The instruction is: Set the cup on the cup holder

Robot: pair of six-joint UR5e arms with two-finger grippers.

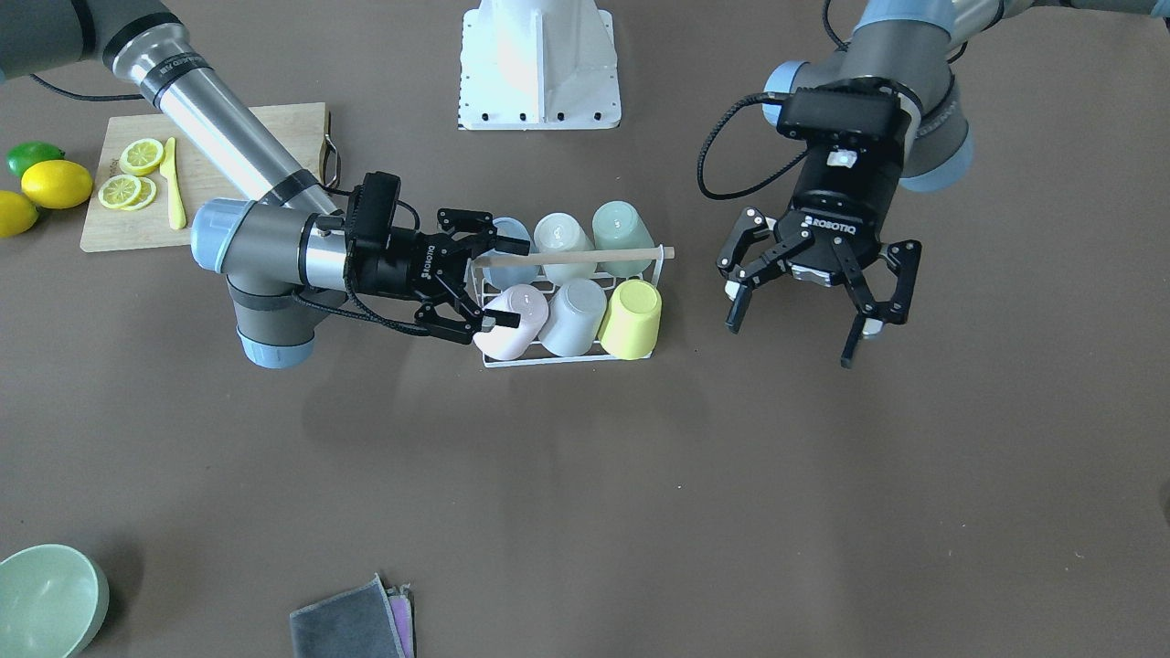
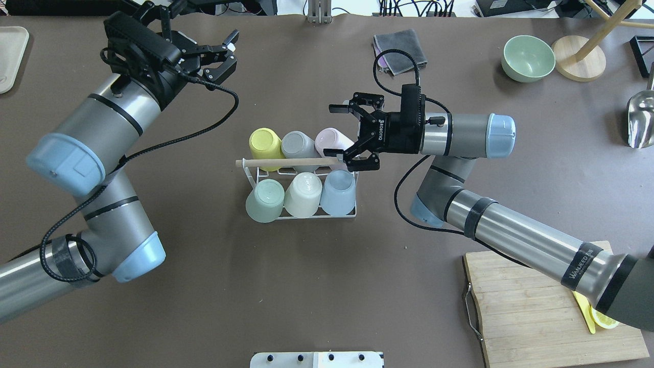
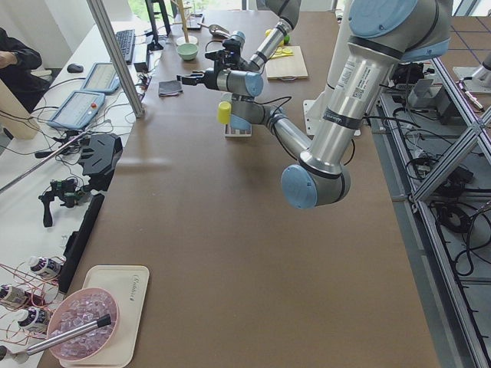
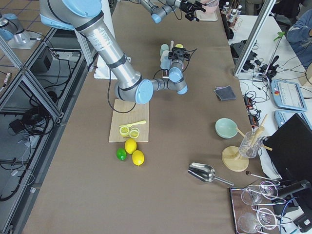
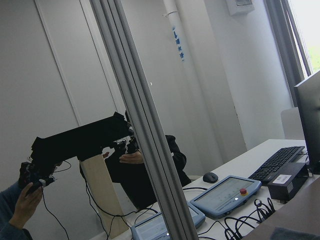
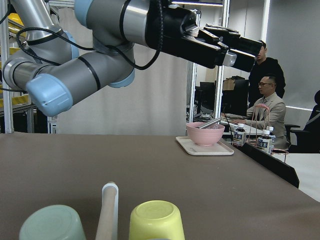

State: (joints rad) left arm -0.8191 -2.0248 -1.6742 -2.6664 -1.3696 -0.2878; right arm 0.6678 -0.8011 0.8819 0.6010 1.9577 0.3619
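The cup holder (image 2: pixel 317 216) is a white wire rack with a wooden rod (image 2: pixel 286 162) across its top, mid-table. Six cups sit upside down on it: yellow (image 2: pixel 265 143), grey (image 2: pixel 299 144) and pink (image 2: pixel 334 137) in the far row, green (image 2: pixel 264 200), cream (image 2: pixel 304 194) and blue (image 2: pixel 340 191) in the near row. My right gripper (image 2: pixel 330 131) is open at the rack's pink-and-blue end, its fingers spread beside the pink cup (image 1: pixel 512 320), holding nothing. My left gripper (image 1: pixel 793 338) is open and empty, raised well away from the rack. The right wrist view looks along the rod (image 6: pixel 107 210).
A cutting board (image 1: pixel 219 196) with lemon slices and a yellow knife lies behind my right arm, with lemons (image 1: pixel 57 183) and a lime beside it. A green bowl (image 1: pixel 46 608), a grey cloth (image 1: pixel 352 621), a metal scoop (image 2: pixel 641 120) and a wooden stand (image 2: pixel 577 64) sit near the operators' edge.
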